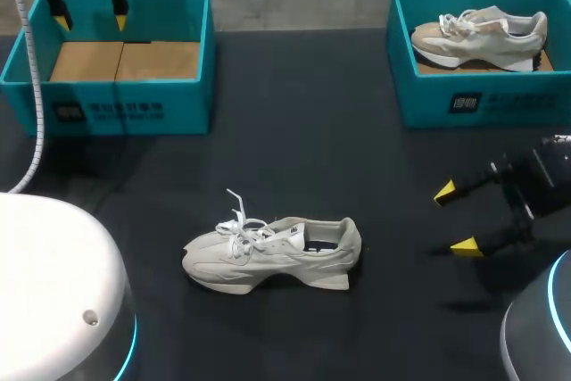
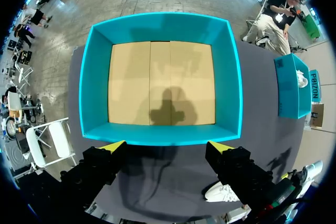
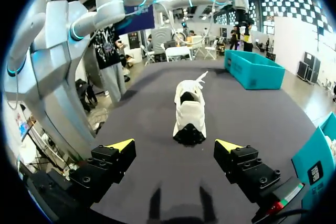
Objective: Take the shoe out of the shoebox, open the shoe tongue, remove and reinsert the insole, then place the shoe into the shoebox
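Observation:
A white shoe (image 1: 272,253) lies on its sole on the dark table near the middle front, toe to the left, laces loose. In the right wrist view the shoe (image 3: 189,109) stands ahead of my right gripper (image 3: 178,145), heel toward it, apart from the open fingers. My right gripper (image 1: 456,218) is open to the right of the shoe. My left gripper (image 1: 90,9) hangs open above the empty teal shoebox (image 1: 31,51) at the back left. The left wrist view looks down into that shoebox (image 2: 94,82), with my left gripper (image 2: 167,145) above its near wall.
A second teal box (image 1: 482,100) at the back right holds another pale shoe (image 1: 479,35). A white cable (image 1: 34,104) hangs by the left box. White robot bases (image 1: 53,301) sit at the front corners.

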You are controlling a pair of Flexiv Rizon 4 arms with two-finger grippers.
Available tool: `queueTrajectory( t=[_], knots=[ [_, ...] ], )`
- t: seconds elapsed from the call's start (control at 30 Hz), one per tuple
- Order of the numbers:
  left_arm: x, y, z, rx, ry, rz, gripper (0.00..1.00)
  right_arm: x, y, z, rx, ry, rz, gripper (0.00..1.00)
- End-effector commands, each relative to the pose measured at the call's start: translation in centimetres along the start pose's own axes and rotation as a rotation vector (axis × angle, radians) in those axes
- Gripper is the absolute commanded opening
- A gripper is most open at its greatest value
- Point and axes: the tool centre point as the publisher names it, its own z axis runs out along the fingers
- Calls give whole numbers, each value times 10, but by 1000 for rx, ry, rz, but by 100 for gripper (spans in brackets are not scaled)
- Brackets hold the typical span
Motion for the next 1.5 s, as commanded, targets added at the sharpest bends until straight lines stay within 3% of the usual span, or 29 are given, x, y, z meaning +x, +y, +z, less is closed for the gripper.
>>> queueTrajectory(
  t=[0.03, 0.37, 0.7, 1.13, 1.5],
  knots=[
    [0, 0, 0, 0, -1, 0, 100, 2, -2, 15, 32, -88, -11, 100],
    [0, 0, 0, 0, -1, 0, 100, -3, -44, 23, -150, -133, -25, 100],
    [0, 0, 0, 0, -1, 0, 100, -4, -63, 32, -185, -182, -23, 100],
    [0, 0, 0, 0, -1, 0, 100, -4, -63, 32, -185, -182, -23, 100],
    [0, 0, 0, 0, -1, 0, 100, -19, -72, 53, -214, -152, 28, 100]
  ],
)
